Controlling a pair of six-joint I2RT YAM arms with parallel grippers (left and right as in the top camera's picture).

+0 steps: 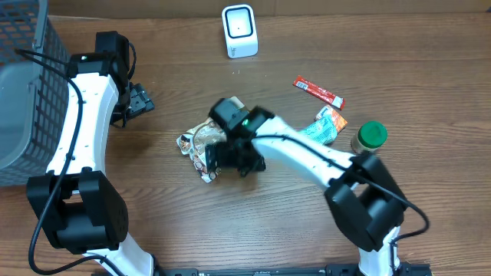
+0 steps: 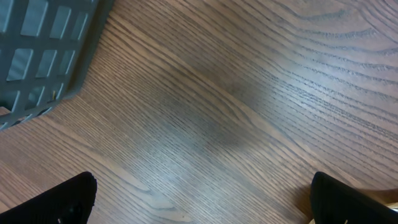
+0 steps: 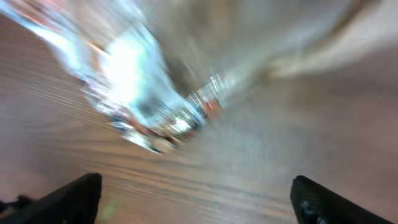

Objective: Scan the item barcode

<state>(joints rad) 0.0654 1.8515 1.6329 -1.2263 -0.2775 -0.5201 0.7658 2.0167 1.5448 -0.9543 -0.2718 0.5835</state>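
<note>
Wood-grain desk (image 1: 230, 222) carries a crumpled snack packet (image 1: 193, 142) near its centre, with the white scanner (image 1: 238, 31) at 12 o'clock. Right tool (image 3: 196, 199) hangs over the packet's 3 o'clock edge, fingers spread wide, gripping nothing; its wrist view is blurred. Left tool (image 2: 204, 198) stands wide over bare wood at 10 o'clock, beside the grey basket (image 1: 23, 92). A green-lidded jar (image 1: 372, 135) sits at 3 o'clock.

Tabletop (image 1: 430, 46) shows brown, streaked wood grain. Basket (image 1: 23, 46): grey lattice. Scanner (image 1: 238, 31): white, dark-rimmed pale face. Sachet (image 1: 318, 91): red. Packet (image 1: 328, 125): teal. Jar lid (image 1: 373, 133): green. Crumpled wrapper (image 1: 193, 142): silvery-clear, brown and red print.
</note>
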